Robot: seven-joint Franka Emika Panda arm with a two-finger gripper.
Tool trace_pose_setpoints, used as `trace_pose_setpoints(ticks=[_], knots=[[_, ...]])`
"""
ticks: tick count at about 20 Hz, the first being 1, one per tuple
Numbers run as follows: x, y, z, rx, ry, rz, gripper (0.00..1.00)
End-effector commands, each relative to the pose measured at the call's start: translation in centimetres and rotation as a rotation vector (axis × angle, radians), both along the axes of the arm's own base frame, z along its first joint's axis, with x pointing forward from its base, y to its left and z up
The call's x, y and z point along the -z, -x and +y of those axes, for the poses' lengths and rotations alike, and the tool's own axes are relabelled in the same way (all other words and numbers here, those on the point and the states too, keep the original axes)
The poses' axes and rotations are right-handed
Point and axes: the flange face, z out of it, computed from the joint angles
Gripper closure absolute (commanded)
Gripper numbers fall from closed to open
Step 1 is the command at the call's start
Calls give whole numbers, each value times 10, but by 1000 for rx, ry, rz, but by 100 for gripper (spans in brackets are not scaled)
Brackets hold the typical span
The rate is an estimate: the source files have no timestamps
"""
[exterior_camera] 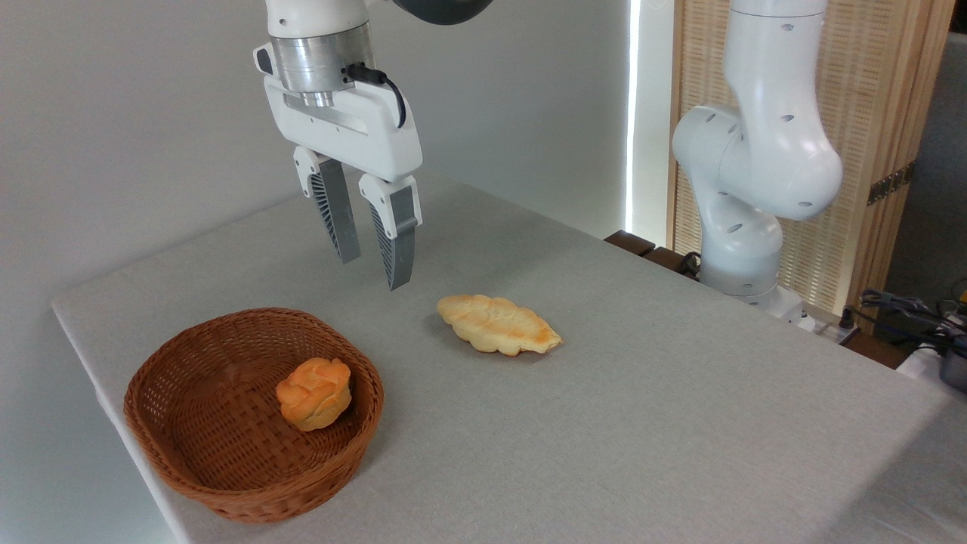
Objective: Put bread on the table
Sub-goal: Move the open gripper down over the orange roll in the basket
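Observation:
The bread (314,393), a small orange-golden bun with a knotted top, lies inside the brown wicker basket (189,423), toward its right side. The table (642,423) has a light grey-beige cloth surface and carries the basket at the front left. My gripper (374,273) hangs in the air above and behind the basket's far rim, well above the bun and apart from it. Its two grey ribbed fingers (338,219) point down and stand open with nothing between them.
A longer, pale, leaf-shaped pastry (497,324) lies on the cloth to the right of the basket. The arm's white base (744,227) rises beyond the table's right edge, with cables (906,310) beside it. A wall stands close behind the table.

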Motion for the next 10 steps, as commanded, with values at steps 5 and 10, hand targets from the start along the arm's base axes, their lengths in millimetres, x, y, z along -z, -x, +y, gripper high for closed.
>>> trace_pose_setpoints(ticks=[5,10], knots=[[-4,-2,2,29,20,-3,0],[0,-4,0,32,18,5,0]])
